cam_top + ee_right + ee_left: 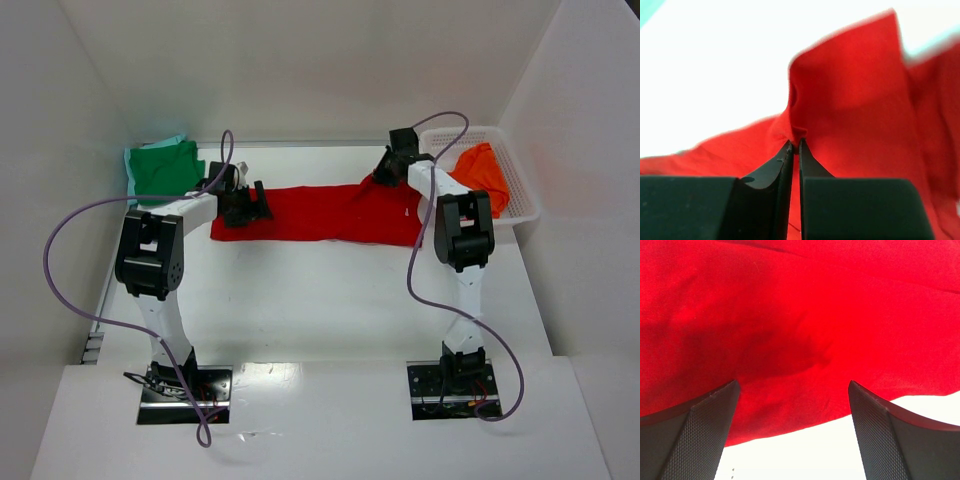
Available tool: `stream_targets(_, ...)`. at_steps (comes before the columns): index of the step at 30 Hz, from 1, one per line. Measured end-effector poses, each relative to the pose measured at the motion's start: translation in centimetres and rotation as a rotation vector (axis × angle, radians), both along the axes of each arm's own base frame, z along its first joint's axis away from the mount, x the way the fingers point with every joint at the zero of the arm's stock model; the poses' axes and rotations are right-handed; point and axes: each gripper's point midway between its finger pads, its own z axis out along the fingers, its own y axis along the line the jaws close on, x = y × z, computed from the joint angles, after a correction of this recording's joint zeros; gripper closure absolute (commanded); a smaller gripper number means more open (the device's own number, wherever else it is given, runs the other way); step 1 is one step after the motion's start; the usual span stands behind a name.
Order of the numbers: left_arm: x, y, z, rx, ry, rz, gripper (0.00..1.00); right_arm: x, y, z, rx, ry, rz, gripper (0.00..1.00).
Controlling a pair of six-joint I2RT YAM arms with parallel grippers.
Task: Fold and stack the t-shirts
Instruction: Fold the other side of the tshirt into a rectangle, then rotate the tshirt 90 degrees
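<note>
The red t-shirt (pixel 320 213) lies as a long band across the far middle of the table. My left gripper (pixel 247 208) is open over its left end; in the left wrist view the cloth (pixel 800 325) fills the frame between and beyond the spread fingers (pixel 700 435), near its edge. My right gripper (pixel 372 177) is shut on a pinch of the red t-shirt (pixel 840 105) at its far right part, lifting a fold. The green t-shirt (pixel 160 168) lies folded at the far left. The orange t-shirt (pixel 482 172) sits in the basket.
The white lattice basket (pixel 520 195) stands at the far right by the wall. White walls close in the table at left, back and right. Purple cables loop from both arms.
</note>
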Motion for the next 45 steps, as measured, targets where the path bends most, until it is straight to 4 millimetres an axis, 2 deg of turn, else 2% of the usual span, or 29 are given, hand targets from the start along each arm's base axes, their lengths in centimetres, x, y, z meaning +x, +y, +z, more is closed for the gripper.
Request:
stream_targets(1,0.0,0.0,0.0,-0.001,0.0,-0.001,0.03,0.6,0.2,0.3,0.005,-0.015,0.003,0.86)
stream_targets(2,0.0,-0.1,0.0,-0.002,0.0,-0.002,0.03,1.4,0.6,0.6,0.015,-0.032,0.012,0.71)
stream_targets(4,0.0,-0.1,0.0,-0.005,0.0,-0.003,0.03,2.3,1.0,0.9,0.027,-0.055,0.021,0.58)
stream_targets(5,0.0,-0.1,0.0,-0.006,0.0,-0.004,0.03,2.8,1.4,1.0,0.033,-0.062,0.031,0.45)
stream_targets(6,0.0,-0.1,0.0,-0.006,0.0,-0.004,0.03,3.2,1.8,1.1,0.039,-0.071,0.044,0.37)
stream_targets(8,0.0,-0.1,0.0,-0.006,0.0,-0.005,0.03,3.8,2.7,1.3,0.047,-0.088,0.069,0.25)
stream_targets(10,0.0,-0.1,0.0,-0.005,0.001,-0.004,0.03,3.9,3.3,1.5,0.054,-0.096,0.087,0.19)
stream_targets(14,0.0,-0.1,0.0,-0.003,0.0,-0.004,0.02,3.6,4.0,1.9,0.043,-0.106,0.114,0.1)
stream_targets(17,-0.2,0.2,0.1,0.016,0.0,-0.01,0.0,2.4,3.6,2.6,0.016,-0.108,0.118,0.02)
stream_targets(20,-0.5,0.6,0.6,0.054,-0.007,-0.042,0.0,0.3,2.5,4.6,-0.007,-0.125,0.113,0.01)
stream_targets(21,-0.6,0.6,0.9,0.064,-0.017,-0.057,0.0,-0.9,1.8,6.2,-0.012,-0.142,0.107,0.01)
stream_targets(22,-0.6,0.7,1.6,0.079,-0.036,-0.084,0.0,-1.3,1.5,7.1,-0.013,-0.155,0.103,0.01)
stream_targets(23,-0.6,0.7,2.6,0.09,-0.066,-0.114,0.0,-2.1,0.8,9.0,-0.012,-0.196,0.095,0.01)
stream_targets(24,-0.4,0.6,4.3,0.103,-0.124,-0.168,0.0,-2.8,0.3,10.1,-0.013,-0.21,0.086,0.01)
stream_targets(25,-0.2,0.6,4.9,0.106,-0.143,-0.183,0.0,-3.2,-0.2,11.2,-0.013,-0.228,0.079,0.01)
stream_targets(27,0.7,0.2,8.4,0.154,-0.276,-0.306,0.0,-4.6,-1.3,14.4,-0.013,-0.301,0.06,0.01)
stream_targets(28,1.0,0.1,9.2,0.17,-0.311,-0.335,0.0,-5.4,-1.8,15.5,-0.014,-0.326,0.051,0.01)
stream_targets(31,2.3,0.2,11.3,0.267,-0.431,-0.452,0.0,-7.2,-2.6,17.3,-0.014,-0.365,0.037,0.01)
stream_targets(33,2.4,0.4,10.9,0.307,-0.444,-0.496,0.0,-8.2,-2.8,17.2,-0.013,-0.366,0.037,0.01)
stream_targets(35,2.7,0.8,9.9,0.356,-0.444,-0.536,0.0,-9.8,-3.0,15.9,-0.017,-0.339,0.039,0.01)
stream_targets(39,3.5,2.2,5.9,0.461,-0.387,-0.6,0.0,-12.6,-3.5,14.0,-0.022,-0.286,0.037,0.01)
stream_targets(40,3.6,2.6,3.9,0.494,-0.351,-0.627,0.0,-13.0,-3.5,13.9,-0.022,-0.281,0.037,0.01)
stream_targets(41,3.6,2.8,3.0,0.506,-0.33,-0.637,0.0,-13.5,-3.6,13.9,-0.021,-0.28,0.036,0.01)
stream_targets(45,3.1,3.4,0.1,0.544,-0.265,-0.679,0.0,-15.2,-3.8,14.8,-0.008,-0.299,0.027,0.01)
